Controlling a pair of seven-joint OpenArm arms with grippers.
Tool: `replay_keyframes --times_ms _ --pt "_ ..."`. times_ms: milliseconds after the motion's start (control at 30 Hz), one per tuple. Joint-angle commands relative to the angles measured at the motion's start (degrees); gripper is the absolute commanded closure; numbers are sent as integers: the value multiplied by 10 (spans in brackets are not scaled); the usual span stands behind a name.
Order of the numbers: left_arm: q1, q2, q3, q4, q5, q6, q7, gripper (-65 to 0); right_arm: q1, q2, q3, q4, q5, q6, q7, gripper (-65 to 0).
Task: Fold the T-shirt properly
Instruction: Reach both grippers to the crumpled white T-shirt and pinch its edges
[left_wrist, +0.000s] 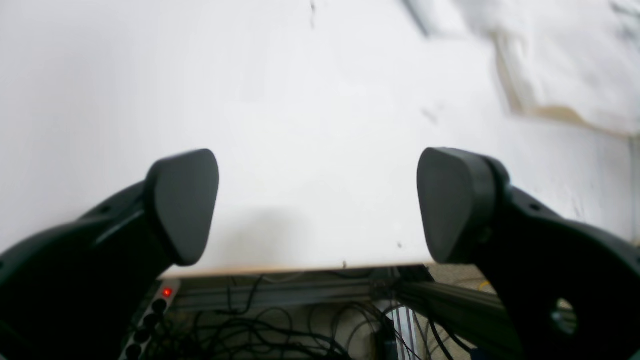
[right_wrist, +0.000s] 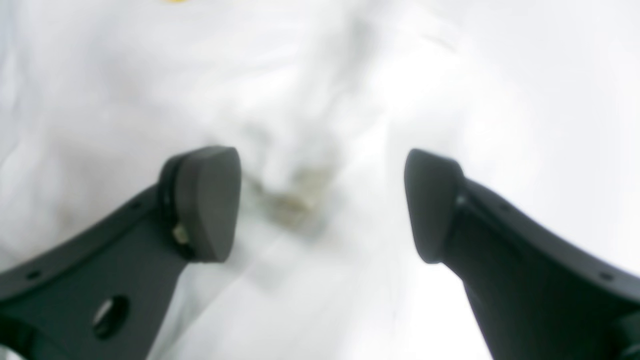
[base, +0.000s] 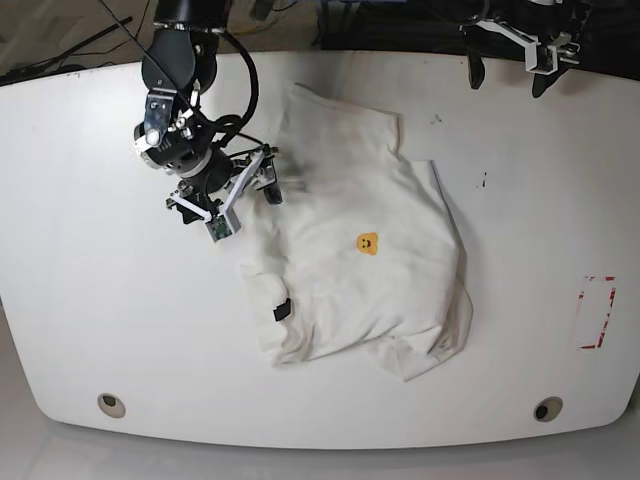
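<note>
Left wrist: my left gripper (left_wrist: 318, 205) spread wide, empty, over the bare table (left_wrist: 310, 125) edge; T-shirt (left_wrist: 565, 70) far off at upper right. Right wrist: my right gripper (right_wrist: 322, 205) parted, nothing pinched, rumpled shirt cloth below. Base: shirt crumpled mid-table, bear face (base: 367, 242) up, right gripper at its left edge.

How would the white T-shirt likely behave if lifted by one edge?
The T-shirt would probably droop, since it lies rumpled in soft folds. It looks light, thin cloth. Pushed on the smooth table, it would likely bunch rather than slide whole.
</note>
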Motion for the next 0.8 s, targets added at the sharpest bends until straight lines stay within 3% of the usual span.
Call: replay_keyframes --times_ms 0,367,467,633,767 --pt "11 -4 -3 8 2 0 -13 -589 33 -18 30 -47 5 25 10 -487" --pt "-1 -4 -3 8 2 0 -13 -587 90 -41 71 -185 5 40 15 -485" --pt "-4 -4 -3 8 1 0 -13 -587 109 -53 74 -211 5 38 15 -450" --pt "-13 -4 -3 9 1 0 -13 -587 134 -55 73 -258 5 36 47 -282" --pt "-35 -4 -3 9 2 0 -12 -587 145 -55 72 -271 4 38 73 -40"
